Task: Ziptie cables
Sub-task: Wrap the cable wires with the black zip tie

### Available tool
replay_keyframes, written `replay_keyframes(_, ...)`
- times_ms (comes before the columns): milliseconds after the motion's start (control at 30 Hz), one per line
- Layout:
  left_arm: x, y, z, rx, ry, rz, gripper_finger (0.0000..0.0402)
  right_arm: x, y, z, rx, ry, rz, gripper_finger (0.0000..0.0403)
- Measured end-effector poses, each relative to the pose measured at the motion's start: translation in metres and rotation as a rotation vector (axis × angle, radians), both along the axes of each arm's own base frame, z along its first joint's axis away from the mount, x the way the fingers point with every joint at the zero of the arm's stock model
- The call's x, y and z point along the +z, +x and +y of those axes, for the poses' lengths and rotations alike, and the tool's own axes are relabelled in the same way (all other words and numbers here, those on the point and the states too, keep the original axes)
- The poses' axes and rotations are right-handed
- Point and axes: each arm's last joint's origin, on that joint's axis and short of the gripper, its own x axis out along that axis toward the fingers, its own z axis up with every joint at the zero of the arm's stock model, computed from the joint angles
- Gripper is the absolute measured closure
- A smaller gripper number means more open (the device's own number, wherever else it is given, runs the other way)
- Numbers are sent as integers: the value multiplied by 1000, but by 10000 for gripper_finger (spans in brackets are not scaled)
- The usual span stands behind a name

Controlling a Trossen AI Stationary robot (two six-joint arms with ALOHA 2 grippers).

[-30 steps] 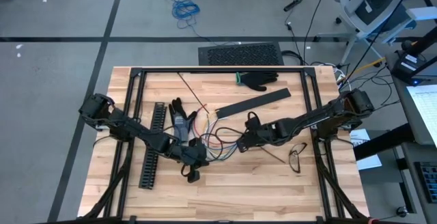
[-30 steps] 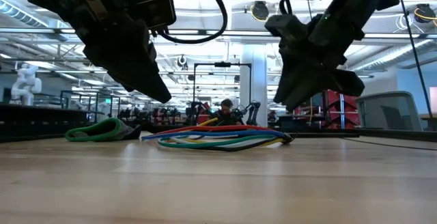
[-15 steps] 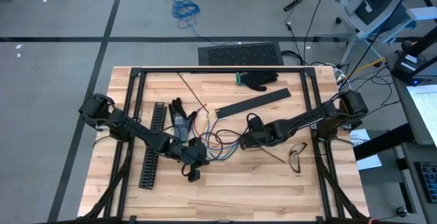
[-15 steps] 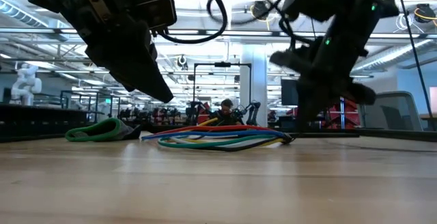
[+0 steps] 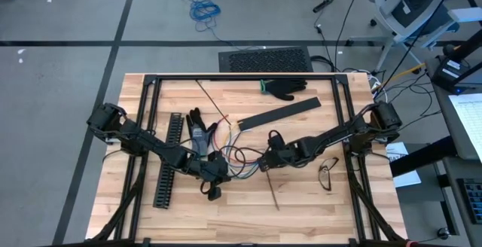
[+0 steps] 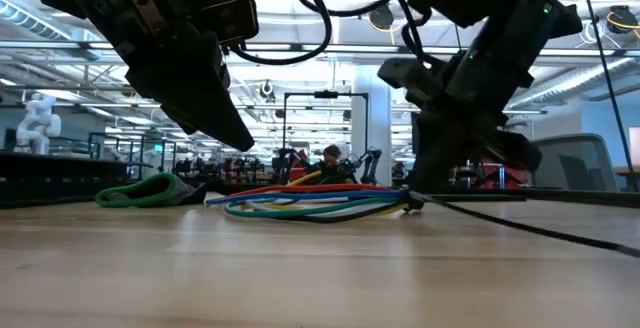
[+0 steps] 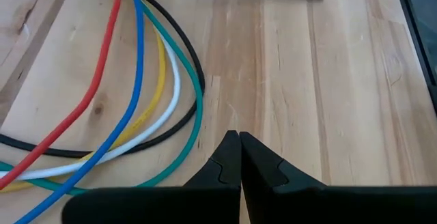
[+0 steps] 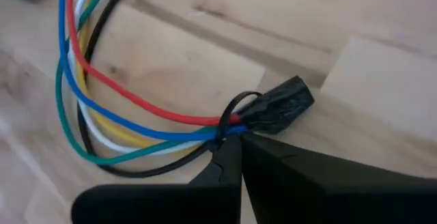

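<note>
The cables (image 5: 235, 157) lie in loose coloured loops mid-table and are gathered at their right end, where a thin black zip tie loop (image 8: 232, 104) rings them beside a black taped end (image 8: 276, 108). My right gripper (image 8: 235, 142) is shut at that loop. The zip tie's tail (image 5: 272, 188) rests on the wood, pointing at the near edge. My left gripper (image 7: 239, 138) is shut and hovers over bare wood just beside the cables' left loops (image 7: 136, 94), touching nothing. My right gripper pinches the zip tie right beside its loop (image 8: 224, 130), at the cables' gathered end. The fingertips (image 8: 220, 161) cover the exact spot. The fingers slant down from the table's right side. The bundle lies on the table, and the tie's tail (image 6: 540, 230) trails along the wood.
A long black slotted channel (image 5: 167, 160) lies at the left, with a dark glove (image 5: 197, 130) beside it. A black flat strip (image 5: 279, 111) and another black glove (image 5: 286, 89) lie farther back. Glasses (image 5: 327, 173) sit at the right. Bare wood fills the near half.
My right gripper has sunk toward the cables' gathered end and shut there on the zip tie. The tie's tail, which lay pointing toward the glasses, has swung round and now points toward the near edge.
</note>
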Motion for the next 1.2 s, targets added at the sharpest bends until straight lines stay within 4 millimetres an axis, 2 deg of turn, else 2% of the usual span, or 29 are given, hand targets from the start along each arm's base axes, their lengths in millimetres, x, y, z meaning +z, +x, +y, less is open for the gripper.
replay_keyframes(300, 0, 0, 1, 22, 20, -8, 397, 7, 7, 7, 90, 27, -83, 403)
replay_keyframes(500, 0, 0, 1, 27, 15, -7, 397, 27, 2, 4, 183, -71, -130, 388)
replay_keyframes(600, 0, 0, 1, 27, 15, -7, 397, 40, -3, 3, 348, -200, -137, 357)
replay_keyframes(667, 0, 0, 1, 28, 14, -7, 397, 45, -6, 5, 527, -312, -115, 330)
replay_keyframes(833, 0, 0, -1, 3, -30, 9, 397, 38, -15, 5, 991, -553, 42, 247)
replay_keyframes(933, 0, -2, -4, 20, -69, 19, 397, 35, -18, -6, 1085, -682, 167, 206)
replay_keyframes(1033, 0, -3, -9, 40, -90, 22, 397, 33, -19, -18, 1172, -696, 213, 181)
replay_keyframes(1200, 0, -5, -12, 72, -79, 12, 397, 32, -17, -30, 1308, -670, 179, 186)
